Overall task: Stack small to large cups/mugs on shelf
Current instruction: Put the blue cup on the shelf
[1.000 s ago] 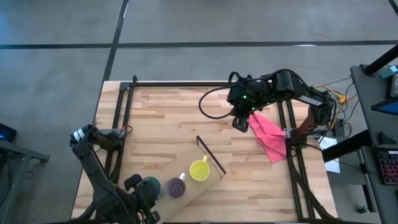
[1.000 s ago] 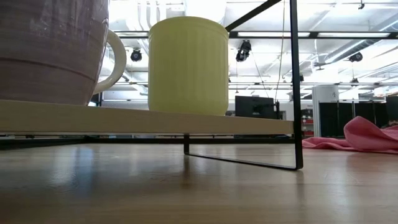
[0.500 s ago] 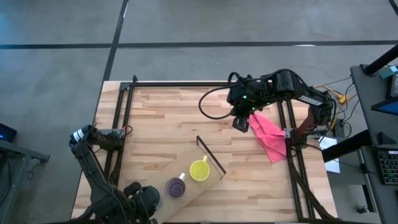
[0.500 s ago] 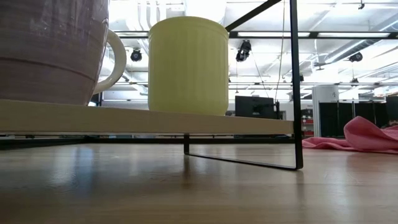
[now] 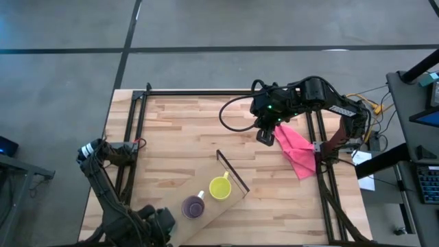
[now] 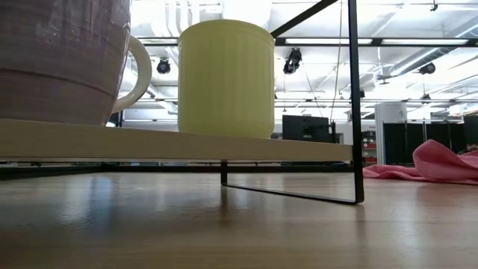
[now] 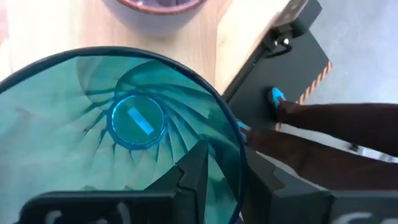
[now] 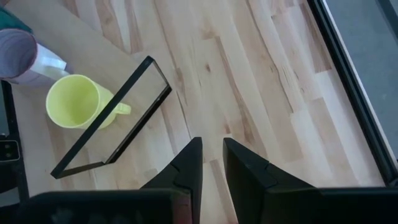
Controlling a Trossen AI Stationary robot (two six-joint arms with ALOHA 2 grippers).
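Note:
My left gripper (image 5: 155, 222) is at the near-left corner of the table, part open around the rim of the teal tumbler (image 7: 93, 137), which fills the left wrist view; in the high view the gripper hides it. The purple cup (image 5: 193, 207) and the yellow mug (image 5: 219, 186) stand upright on their bases on the light-wood shelf board (image 5: 221, 206), beside its dark frame (image 5: 232, 170). My right gripper (image 5: 266, 134) hangs part open over the far right of the table, next to the pink cloth (image 5: 296, 147), touching nothing. My left gripper has the tumbler's rim (image 7: 239, 163) between its two parted fingers, one finger (image 7: 196, 167) inside the cup and the other outside the wall. The fingers come from above, pointing down. The tumbler is upright with its mouth up; whether its base rests on anything is hidden.
The purple cup (image 7: 158, 7) stands just beyond the tumbler. In the low view the purple cup (image 6: 60, 60) and yellow mug (image 6: 224, 75) stand on the board (image 6: 172, 142), and the frame (image 6: 355, 104) rises at its end. Bare tabletop lies between the shelf and the right arm.
My left gripper has moved toward the table's near edge, carrying the teal tumbler away from the purple cup. The tumbler, visible in the high view a second ago, is now hidden under the gripper. The purple cup, the yellow mug and the right arm have stayed put.

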